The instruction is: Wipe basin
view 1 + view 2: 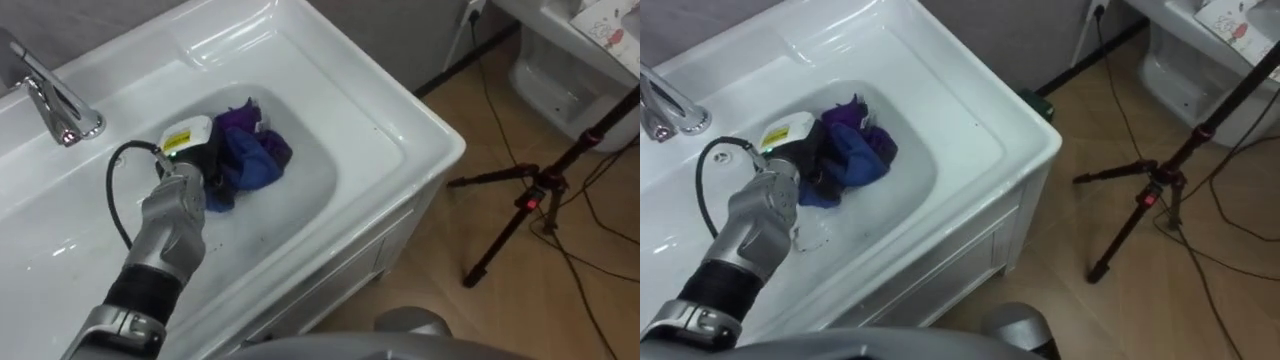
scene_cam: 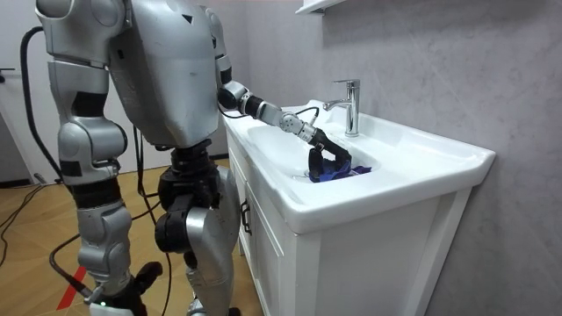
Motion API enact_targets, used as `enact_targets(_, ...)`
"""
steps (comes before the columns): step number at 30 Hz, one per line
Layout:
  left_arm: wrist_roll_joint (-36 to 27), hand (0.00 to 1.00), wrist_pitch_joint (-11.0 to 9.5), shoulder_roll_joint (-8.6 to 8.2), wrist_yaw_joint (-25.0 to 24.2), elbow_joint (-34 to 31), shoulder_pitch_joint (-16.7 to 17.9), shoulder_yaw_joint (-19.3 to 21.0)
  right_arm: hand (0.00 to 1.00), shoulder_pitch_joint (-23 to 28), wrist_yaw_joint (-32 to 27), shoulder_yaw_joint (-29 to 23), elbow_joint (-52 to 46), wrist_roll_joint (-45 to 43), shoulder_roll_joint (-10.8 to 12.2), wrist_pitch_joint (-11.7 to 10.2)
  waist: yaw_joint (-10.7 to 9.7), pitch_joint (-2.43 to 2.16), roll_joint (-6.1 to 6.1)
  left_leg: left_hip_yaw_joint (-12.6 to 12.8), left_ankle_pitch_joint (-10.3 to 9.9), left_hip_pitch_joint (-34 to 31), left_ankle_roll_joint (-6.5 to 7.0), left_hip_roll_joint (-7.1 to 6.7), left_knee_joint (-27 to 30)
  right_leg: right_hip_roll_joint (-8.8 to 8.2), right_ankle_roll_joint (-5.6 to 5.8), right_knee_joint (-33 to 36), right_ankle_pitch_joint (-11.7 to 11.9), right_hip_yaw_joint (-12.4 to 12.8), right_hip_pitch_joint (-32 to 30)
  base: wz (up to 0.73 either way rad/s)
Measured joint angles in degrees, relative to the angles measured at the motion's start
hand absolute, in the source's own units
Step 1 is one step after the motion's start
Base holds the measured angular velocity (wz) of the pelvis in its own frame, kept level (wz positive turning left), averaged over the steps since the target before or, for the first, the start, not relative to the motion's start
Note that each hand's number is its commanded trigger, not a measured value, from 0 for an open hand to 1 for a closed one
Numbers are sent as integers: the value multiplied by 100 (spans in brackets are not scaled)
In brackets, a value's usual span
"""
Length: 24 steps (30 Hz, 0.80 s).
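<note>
R hand [image 2: 123,290] hangs idle at side. L hand [image 1: 190,150] is down in basin [image 1: 400,140], on blue cloth [image 1: 255,160] bunched mid-bowl. Can't tell if it's clamped on it or just pressing. To wipe well: spread cloth flat, keep steady pressure, overlap strokes out to walls, then up toward tap [image 1: 55,100].
</note>
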Motion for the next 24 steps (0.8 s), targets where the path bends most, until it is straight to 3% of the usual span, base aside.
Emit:
enact_targets(4,276,100,47,-4,-191,-70,-175,-346,0,-186,101,115,22,-30,-5,-26,-53,3,35,-24,11,-8,47,-42,-30,-44,40,-6,27,-19,-4,4)
enact_targets(7,266,100,48,-15,-242,-221,-192,-542,0,-257,107,295,9,-26,-21,-163,-77,15,102,-23,-2,-13,83,-60,-36,-66,64,-12,39,-20,-4,0)
enact_targets(13,265,100,43,-27,-348,-291,-275,-758,0,-344,108,434,20,-30,-67,-317,-79,7,181,-82,-9,-70,108,-76,-27,-84,90,-77,50,-44,7,4)
enact_targets(16,264,100,34,-48,-413,-305,-336,-830,0,-356,107,435,94,-32,-118,-333,-79,8,203,-156,0,-91,127,-104,-25,-132,99,-72,50,-170,6,13)
enact_targets(24,323,100,-2,-47,-579,-408,-321,-833,0,-386,111,381,172,-28,-97,-326,-63,8,199,-165,-5,-97,144,-133,-54,-148,131,-71,34,-168,6,2)
